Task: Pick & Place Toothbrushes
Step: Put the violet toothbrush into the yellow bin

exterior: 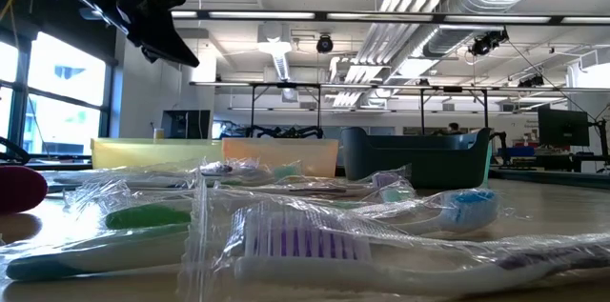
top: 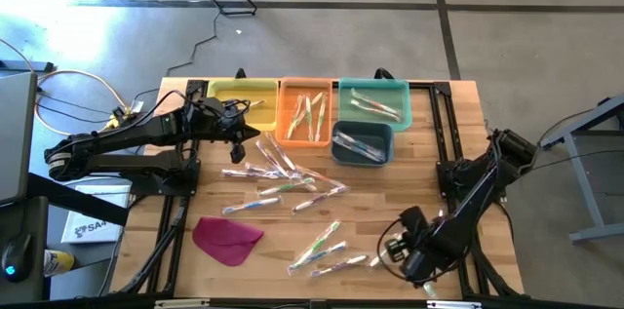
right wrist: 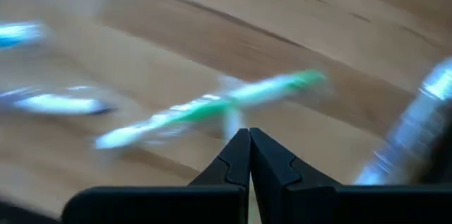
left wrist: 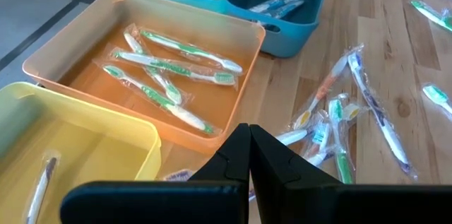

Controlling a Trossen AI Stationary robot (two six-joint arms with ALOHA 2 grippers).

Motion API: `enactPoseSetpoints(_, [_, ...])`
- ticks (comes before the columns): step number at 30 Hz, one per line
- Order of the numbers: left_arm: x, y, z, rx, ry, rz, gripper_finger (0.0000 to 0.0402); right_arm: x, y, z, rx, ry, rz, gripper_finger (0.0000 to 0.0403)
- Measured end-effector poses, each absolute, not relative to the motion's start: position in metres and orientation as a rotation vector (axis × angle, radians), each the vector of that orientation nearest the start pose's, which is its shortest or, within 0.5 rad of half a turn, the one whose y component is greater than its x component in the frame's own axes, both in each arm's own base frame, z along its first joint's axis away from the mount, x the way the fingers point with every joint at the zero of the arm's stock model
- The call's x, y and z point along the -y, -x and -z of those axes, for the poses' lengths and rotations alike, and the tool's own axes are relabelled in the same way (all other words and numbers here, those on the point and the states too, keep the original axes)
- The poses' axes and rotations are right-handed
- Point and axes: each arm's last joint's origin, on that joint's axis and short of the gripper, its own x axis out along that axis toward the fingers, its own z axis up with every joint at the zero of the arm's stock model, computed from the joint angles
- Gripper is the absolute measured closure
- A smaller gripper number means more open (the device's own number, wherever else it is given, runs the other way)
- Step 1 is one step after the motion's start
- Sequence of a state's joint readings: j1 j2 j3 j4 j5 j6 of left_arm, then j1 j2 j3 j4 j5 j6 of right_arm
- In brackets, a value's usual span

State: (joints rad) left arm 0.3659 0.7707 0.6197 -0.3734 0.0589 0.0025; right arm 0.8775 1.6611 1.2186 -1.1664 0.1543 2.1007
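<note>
Sorting toothbrushes [top: 283, 184] scattered mid-table, with some at five o'clock, I keep the right gripper [top: 395, 248] pressed together and empty beside that near bunch. I'd spread it, straddle one handle squarely, then lift. Left gripper [top: 237, 119], also pressed together, waits by the yellow bin [top: 239, 90].

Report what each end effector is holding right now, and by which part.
Nothing is held. The left end effector is shut empty near the bins; the right end effector is shut empty above a green toothbrush.
</note>
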Motion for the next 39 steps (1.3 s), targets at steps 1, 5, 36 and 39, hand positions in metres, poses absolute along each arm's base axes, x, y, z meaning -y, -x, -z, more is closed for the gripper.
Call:
enactPoseSetpoints(1, [-0.058, -0.155, -0.262, -0.513, 0.108, -0.299, 0.0401, -0.218, -0.184, -0.219, -1.222, -0.896, 1.004, 0.0401])
enactPoseSetpoints(5, [-0.058, -0.155, -0.262, -0.507, 0.107, -0.3, 0.0401, -0.22, -0.177, -0.219, -1.277, -0.949, 1.103, 0.0401])
enactPoseSetpoints(36, [-0.058, -0.155, -0.262, -0.511, 0.108, -0.299, 0.0401, -0.186, -0.14, -0.156, -1.516, -0.805, 1.412, 0.0368])
enactPoseSetpoints(39, [-0.058, -0.155, -0.262, -0.511, 0.108, -0.3, 0.0401, -0.183, -0.138, -0.148, -1.503, -0.83, 1.419, 0.0381])
